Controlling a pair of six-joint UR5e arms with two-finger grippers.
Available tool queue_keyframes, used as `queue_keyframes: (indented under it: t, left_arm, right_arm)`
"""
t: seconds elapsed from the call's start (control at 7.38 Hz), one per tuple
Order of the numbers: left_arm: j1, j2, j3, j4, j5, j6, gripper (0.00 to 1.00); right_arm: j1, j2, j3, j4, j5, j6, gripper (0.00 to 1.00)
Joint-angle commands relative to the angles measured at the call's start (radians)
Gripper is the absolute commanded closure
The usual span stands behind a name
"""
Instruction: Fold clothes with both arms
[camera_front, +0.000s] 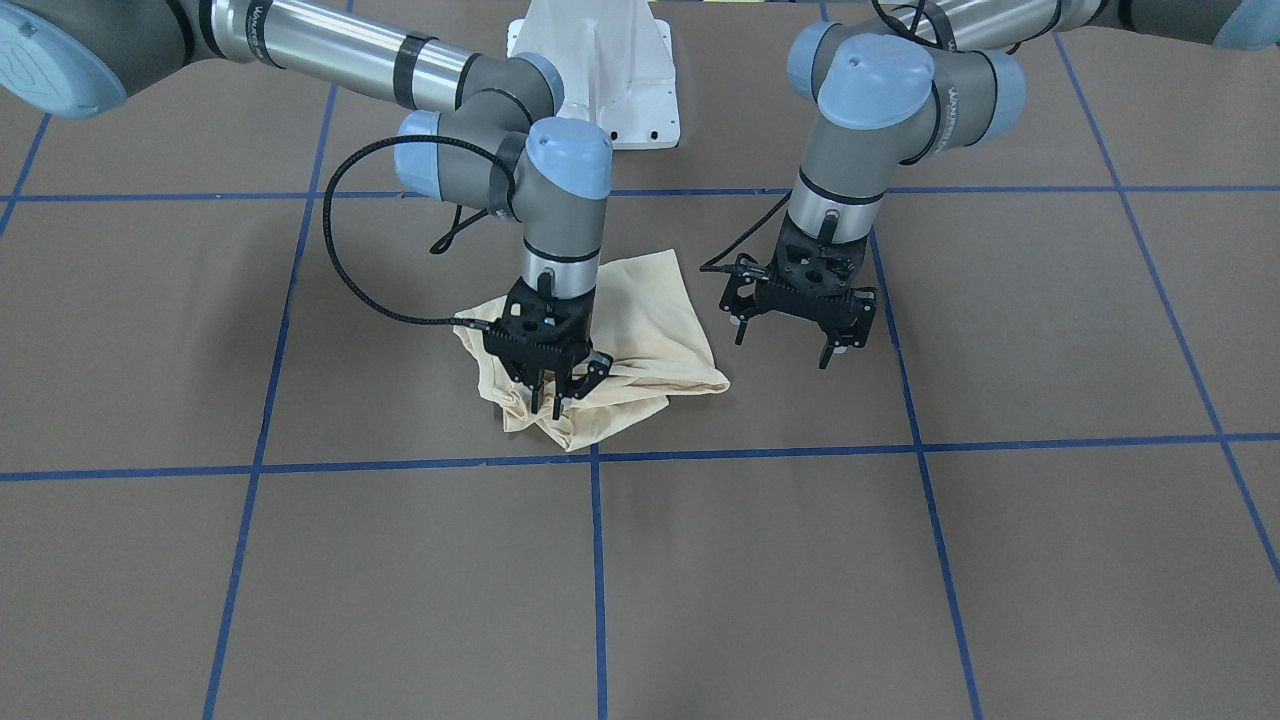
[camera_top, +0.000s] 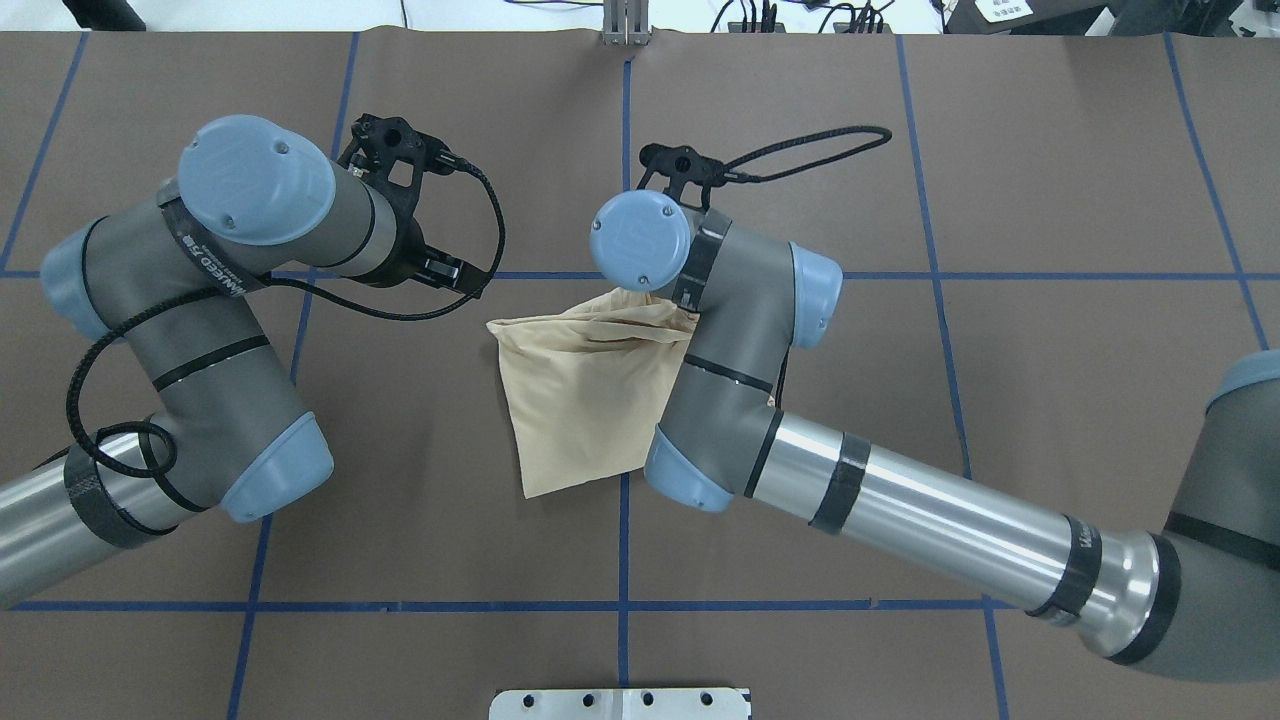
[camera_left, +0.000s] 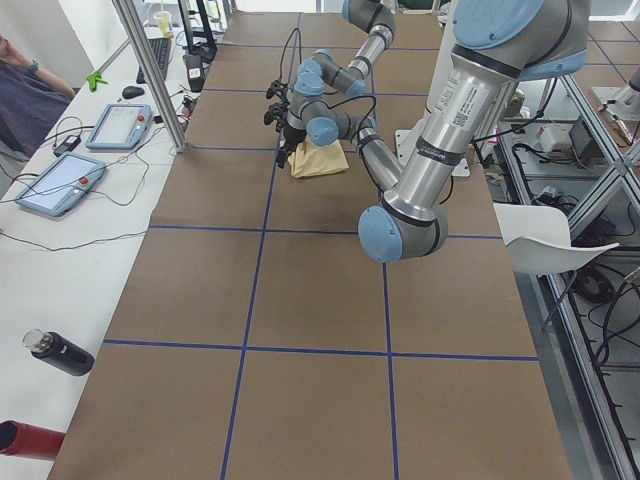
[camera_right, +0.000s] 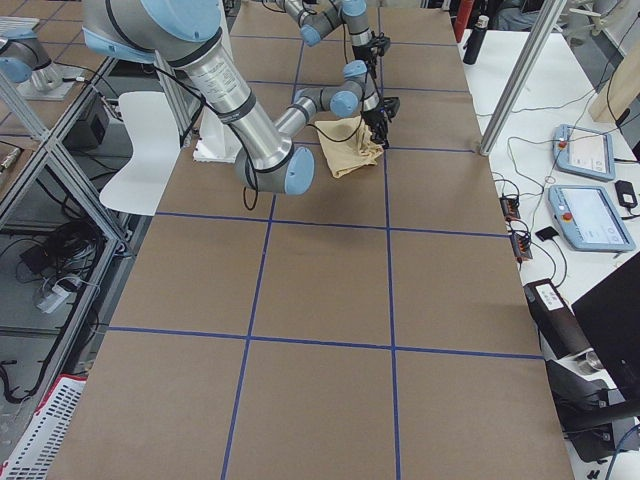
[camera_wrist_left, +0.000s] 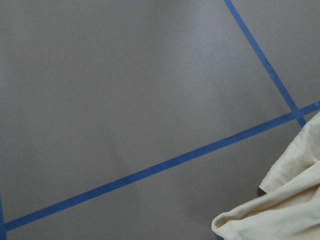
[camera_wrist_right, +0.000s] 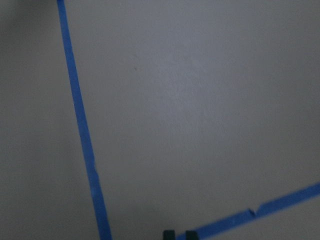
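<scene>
The bunched cream-yellow shirt (camera_front: 650, 320) lies at mid-frame in the front view. The right gripper (camera_front: 555, 400) is closing above its lower edge. The left gripper (camera_front: 784, 350) hangs spread wide just right of it.

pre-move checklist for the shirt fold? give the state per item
1. Right gripper has cloth: not ok. Its fingers are still a little apart above the bunched operator-side edge of the T-shirt.
2. Left gripper has cloth: not ok. It is open over bare table, beside the shirt and not touching it.
3. Shirt lies flat: not ok. It is a crumpled, partly doubled heap.
4. Sleeves and collar located: cannot tell. No view shows them apart from the rest.
5. Left wrist camera sees the shirt: ok. An edge shows in the frame's lower right corner.
6. Grippers clear of each other: ok. There is bare table between them.
</scene>
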Motion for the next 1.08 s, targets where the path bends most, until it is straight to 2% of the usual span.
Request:
queue_keyframes:
  t: [0.0, 0.14, 0.27, 0.41, 0.54, 0.68, 0.95]
  left_arm:
    - [0.0, 0.003, -0.012, 0.002, -0.001, -0.001, 0.0]
    - [0.0, 0.003, -0.014, 0.002, -0.001, -0.001, 0.0]
    - [0.0, 0.003, -0.021, 0.002, -0.001, -0.001, 0.0]
    - [0.0, 0.013, -0.028, 0.003, -0.002, -0.001, 0.0]
    - [0.0, 0.024, -0.041, 0.003, -0.002, -0.001, 0.0]
    - [0.0, 0.029, -0.051, 0.003, -0.001, -0.001, 0.0]
    - [0.0, 0.029, -0.052, 0.003, -0.001, -0.003, 0.0]
  right_arm:
    - [0.065, 0.048, -0.081, 0.085, 0.011, -0.045, 0.33]
    - [0.067, 0.066, -0.062, 0.072, 0.055, -0.037, 0.02]
    - [0.056, 0.05, 0.011, -0.014, 0.106, -0.034, 0.01]
    - [0.0, 0.012, 0.145, -0.148, 0.106, -0.013, 0.0]
    - [-0.064, -0.072, 0.282, -0.215, 0.093, 0.051, 0.0]
    - [-0.136, -0.134, 0.365, -0.256, 0.039, 0.07, 0.0]
    - [-0.207, -0.159, 0.372, -0.28, 0.005, 0.093, 0.01]
